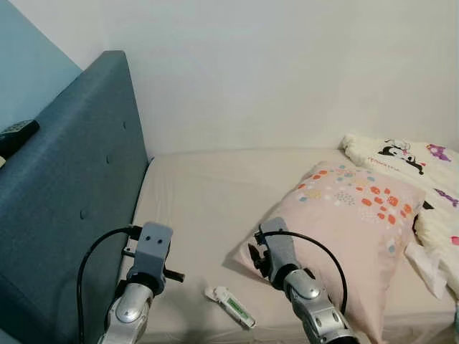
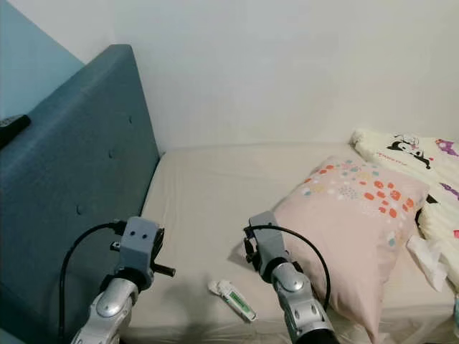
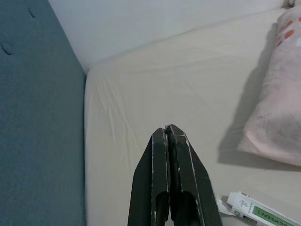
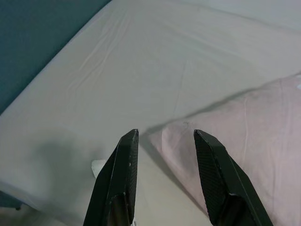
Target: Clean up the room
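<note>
Slim white tube (image 1: 231,306), perhaps ointment, on smooth beige sheet (image 1: 208,193) beside pink pillow (image 1: 351,215).

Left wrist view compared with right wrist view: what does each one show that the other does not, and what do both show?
The left wrist view alone shows the left pincer with its fingers pressed together, the buttoned blue headboard close by, and the printed end of the white and green tube.

The right wrist view alone shows the right pincer with its fingers apart, holding nothing, above the corner of the pink pillow.

Both show the beige bedsheet, the headboard and the pillow.
</note>
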